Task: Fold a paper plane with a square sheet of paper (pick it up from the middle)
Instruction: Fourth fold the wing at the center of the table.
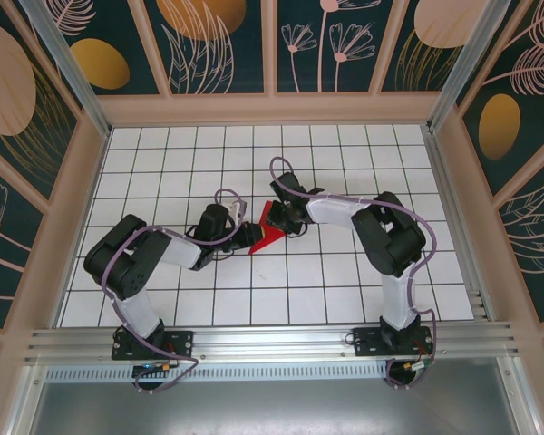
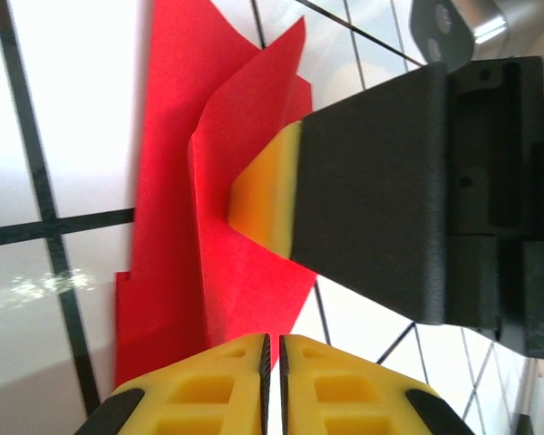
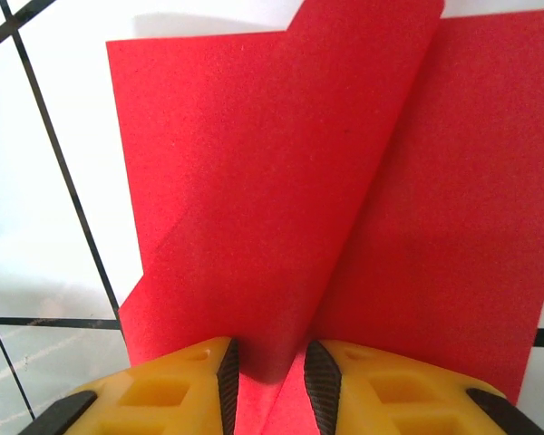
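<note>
The table (image 1: 344,290) is white with dark lines that make squares. Two arms sit at its near edge. The left arm (image 1: 136,258) reaches in from 8 o'clock. The right arm (image 1: 390,236) bends over and comes in from 3 o'clock. They meet near the middle of the table.

The paper (image 1: 270,228) is there, between the two arms. It is bright red and partly folded. Part of it lies flat on the squares, and part of it sticks up in a bent flap.

The right pincer (image 1: 286,217) is at the paper's 2 o'clock side. Seen from its own camera, the right pincer (image 3: 270,349) has a raised fold of the paper (image 3: 254,181) between its dark pads.

The left pincer (image 1: 245,237) is at the paper's 8 o'clock end. In its own camera, the left pincer (image 2: 272,340) has its yellow fingers pressed together, with only a thin crack between them. The paper (image 2: 177,181) comes right down to its tips. I cannot tell if any paper is caught in that crack.
</note>
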You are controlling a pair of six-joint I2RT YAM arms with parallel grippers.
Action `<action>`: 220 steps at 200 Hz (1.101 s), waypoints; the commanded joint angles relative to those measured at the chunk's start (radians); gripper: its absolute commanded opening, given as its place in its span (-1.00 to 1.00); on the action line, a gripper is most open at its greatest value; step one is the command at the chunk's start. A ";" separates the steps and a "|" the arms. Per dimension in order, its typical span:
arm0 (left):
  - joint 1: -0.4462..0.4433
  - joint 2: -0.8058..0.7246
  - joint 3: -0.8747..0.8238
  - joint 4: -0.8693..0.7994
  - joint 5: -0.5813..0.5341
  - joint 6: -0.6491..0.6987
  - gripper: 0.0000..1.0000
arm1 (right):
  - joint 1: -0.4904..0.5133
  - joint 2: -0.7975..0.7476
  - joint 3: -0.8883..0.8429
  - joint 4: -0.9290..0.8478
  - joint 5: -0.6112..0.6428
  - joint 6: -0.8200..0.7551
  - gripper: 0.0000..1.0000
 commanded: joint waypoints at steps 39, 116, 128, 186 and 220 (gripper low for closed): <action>-0.007 0.004 0.037 -0.103 -0.097 0.055 -0.77 | -0.019 0.107 -0.059 -0.157 0.077 0.016 -0.26; -0.007 0.032 0.053 -0.122 -0.101 0.055 -0.82 | -0.019 0.122 -0.060 -0.163 0.082 0.009 -0.21; -0.007 0.034 0.055 -0.128 -0.104 0.057 -0.83 | -0.019 0.125 -0.059 -0.165 0.082 0.007 -0.20; -0.007 0.038 0.063 -0.162 -0.116 0.070 -0.90 | -0.020 0.151 -0.051 -0.186 0.092 0.018 -0.24; -0.007 0.044 0.069 -0.176 -0.119 0.074 -0.93 | -0.018 0.160 -0.048 -0.188 0.091 0.016 -0.26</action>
